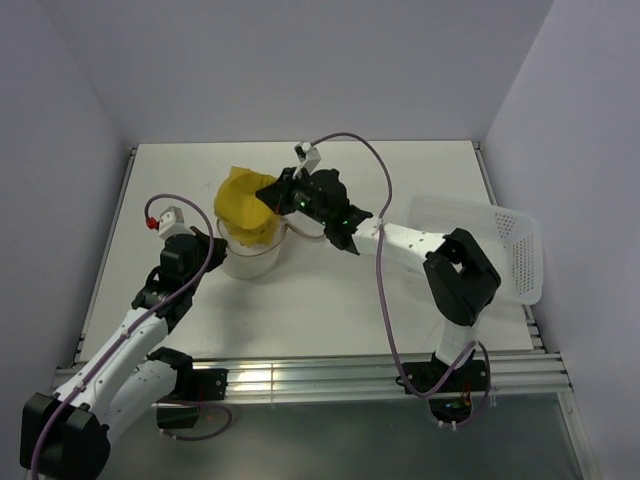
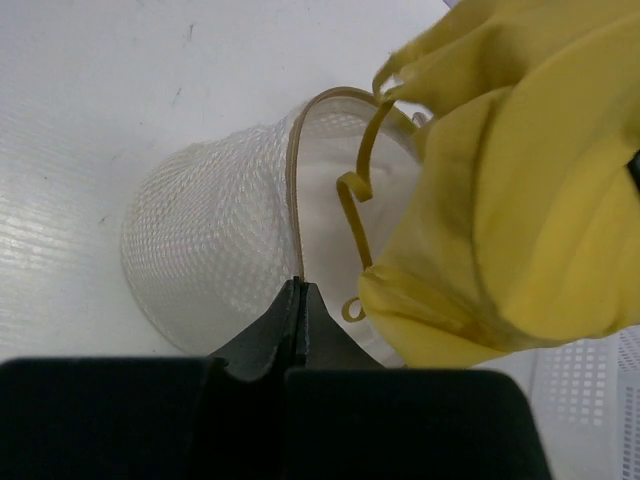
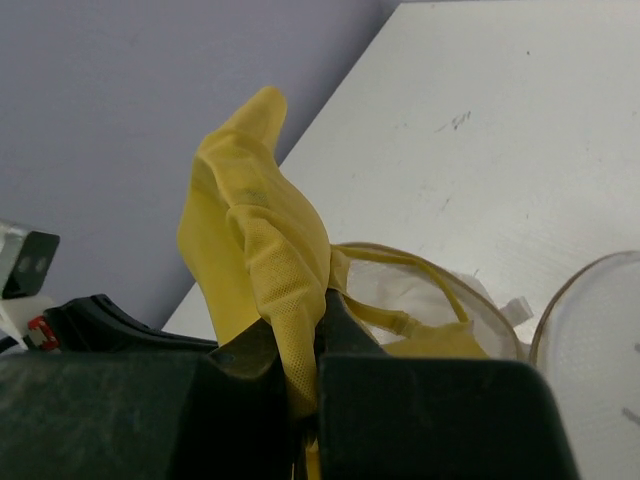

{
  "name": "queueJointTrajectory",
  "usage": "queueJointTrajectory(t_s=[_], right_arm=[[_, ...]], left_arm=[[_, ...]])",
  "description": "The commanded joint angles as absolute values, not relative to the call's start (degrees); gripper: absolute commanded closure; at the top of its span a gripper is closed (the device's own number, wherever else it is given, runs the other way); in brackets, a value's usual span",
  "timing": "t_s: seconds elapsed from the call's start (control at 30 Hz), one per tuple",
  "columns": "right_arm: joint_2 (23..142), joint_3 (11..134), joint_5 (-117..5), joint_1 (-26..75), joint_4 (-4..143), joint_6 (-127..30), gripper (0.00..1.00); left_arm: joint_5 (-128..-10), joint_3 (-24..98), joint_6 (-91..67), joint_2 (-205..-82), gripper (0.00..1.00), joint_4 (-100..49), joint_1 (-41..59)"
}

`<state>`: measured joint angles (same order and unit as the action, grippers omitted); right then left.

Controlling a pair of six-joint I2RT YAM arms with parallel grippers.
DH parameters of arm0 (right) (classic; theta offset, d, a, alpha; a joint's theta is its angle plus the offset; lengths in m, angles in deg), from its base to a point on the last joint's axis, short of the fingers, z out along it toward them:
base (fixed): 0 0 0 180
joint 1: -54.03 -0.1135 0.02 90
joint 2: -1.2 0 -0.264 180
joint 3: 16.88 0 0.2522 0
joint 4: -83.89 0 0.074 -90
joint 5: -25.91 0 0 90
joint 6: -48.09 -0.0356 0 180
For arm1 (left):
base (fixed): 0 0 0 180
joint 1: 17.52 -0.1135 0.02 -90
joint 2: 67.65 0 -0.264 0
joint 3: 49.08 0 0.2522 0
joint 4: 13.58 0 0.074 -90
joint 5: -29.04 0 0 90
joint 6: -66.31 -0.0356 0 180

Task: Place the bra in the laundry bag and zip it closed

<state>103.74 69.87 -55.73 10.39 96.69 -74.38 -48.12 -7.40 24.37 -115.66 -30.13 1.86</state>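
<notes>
Mustard-yellow soft fabric bra [image 3: 262, 250] is clamped in the right gripper [image 3: 296, 338], bunched upward from its fingers. Just beyond and below, its thin straps seem to dangle into the open round white mesh laundry bag [image 2: 210, 230], whose tan rim the left gripper [image 2: 300, 292] pinches tight.

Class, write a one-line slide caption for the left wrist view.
Left gripper pinches the rim of the mesh laundry bag while the yellow bra hangs at its open mouth.
</notes>
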Motion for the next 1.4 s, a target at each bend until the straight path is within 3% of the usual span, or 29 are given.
queueJointTrajectory(t_s=[0.0, 0.33, 0.67, 0.93, 1.2, 1.37], right_arm=[[104.47, 66.93, -56.88, 9.91, 105.80, -77.15, 1.00], [104.47, 56.91, -59.35, 6.74, 111.35, -73.99, 1.00], [100.26, 48.65, -59.79, 4.11, 108.56, -71.62, 1.00], [102.44, 64.10, -66.53, 0.33, 84.30, -66.52, 1.00], [104.91, 75.71, -75.34, -0.11, 73.12, -72.31, 1.00], [110.60, 75.80, -78.94, -2.31, 74.96, -80.57, 1.00]], left_arm=[[-48.74, -8.25, 23.77, -113.36, 1.00, -25.86, 1.55], [-51.29, -8.60, 25.27, -112.04, 1.00, -22.87, 1.29], [-63.94, -7.89, 26.15, -116.00, 1.00, -13.21, 2.42], [-70.53, -9.91, 27.29, -113.71, 1.00, -13.10, 4.80], [-70.89, -12.47, 27.73, -107.83, 1.00, -17.59, 4.80], [-72.12, -15.89, 31.59, -106.41, 1.00, -13.56, 4.80]])
